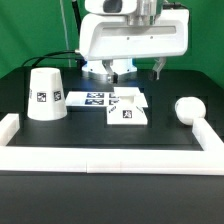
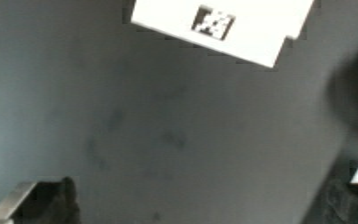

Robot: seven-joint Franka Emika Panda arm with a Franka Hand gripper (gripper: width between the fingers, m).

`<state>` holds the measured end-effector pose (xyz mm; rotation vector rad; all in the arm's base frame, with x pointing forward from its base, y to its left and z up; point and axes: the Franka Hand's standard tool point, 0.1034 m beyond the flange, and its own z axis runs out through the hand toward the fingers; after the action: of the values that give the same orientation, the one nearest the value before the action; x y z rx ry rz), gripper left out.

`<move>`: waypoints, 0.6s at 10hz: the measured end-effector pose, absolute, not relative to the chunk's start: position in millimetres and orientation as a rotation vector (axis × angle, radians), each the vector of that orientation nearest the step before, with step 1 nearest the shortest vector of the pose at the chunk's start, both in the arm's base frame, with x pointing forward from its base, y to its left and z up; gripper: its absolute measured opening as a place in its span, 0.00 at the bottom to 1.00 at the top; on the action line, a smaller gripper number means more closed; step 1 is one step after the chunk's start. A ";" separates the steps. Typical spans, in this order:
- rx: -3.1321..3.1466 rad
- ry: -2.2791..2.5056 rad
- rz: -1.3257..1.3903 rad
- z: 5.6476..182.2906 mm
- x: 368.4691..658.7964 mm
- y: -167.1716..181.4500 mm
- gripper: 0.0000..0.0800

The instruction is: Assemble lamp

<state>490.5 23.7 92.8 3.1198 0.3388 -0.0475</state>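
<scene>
Plainly, the gripper (image 2: 202, 183) holds nothing. Its fingers (image 2: 34, 200) stand wide apart, and the wrist view shows only bare black table (image 1: 100, 137) between them.

The lamp base (image 1: 128, 113) lies flat on the table beyond the fingertips, not between them. My worry is that a descent from this pose would close on air or drive the fingertips into the tabletop. The base is a raised block with sloping sides, so it probably offers its sides to grip. A finger landing on its top face, or nudging one side first, could push it across the smooth surface instead of capturing it.

The marker board (image 1: 92, 98) lies just beside the base on the side away from the front wall. I cannot tell whether the two touch. A finger coming down on that side may catch the board's edge, so it is the nearest obstruction.

The lamp shade (image 1: 45, 93) stands upright well off to one side of the fingers. The bulb (image 1: 188, 108) rests well off to the other side, and being round-headed it could roll if bumped. Neither blocks the approach to the base. A low white wall (image 1: 100, 160) borders the table's front and sides, far from the fingers.
</scene>
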 end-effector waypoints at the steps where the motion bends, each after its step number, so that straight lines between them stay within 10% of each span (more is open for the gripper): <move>1: 3.131 0.182 -0.068 89.0 482.6 23.4 0.87; 6: 3.147 -0.018 -0.085 85.0 477.1 26.4 0.87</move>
<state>477.1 26.4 85.0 3.1473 -0.0180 -0.0855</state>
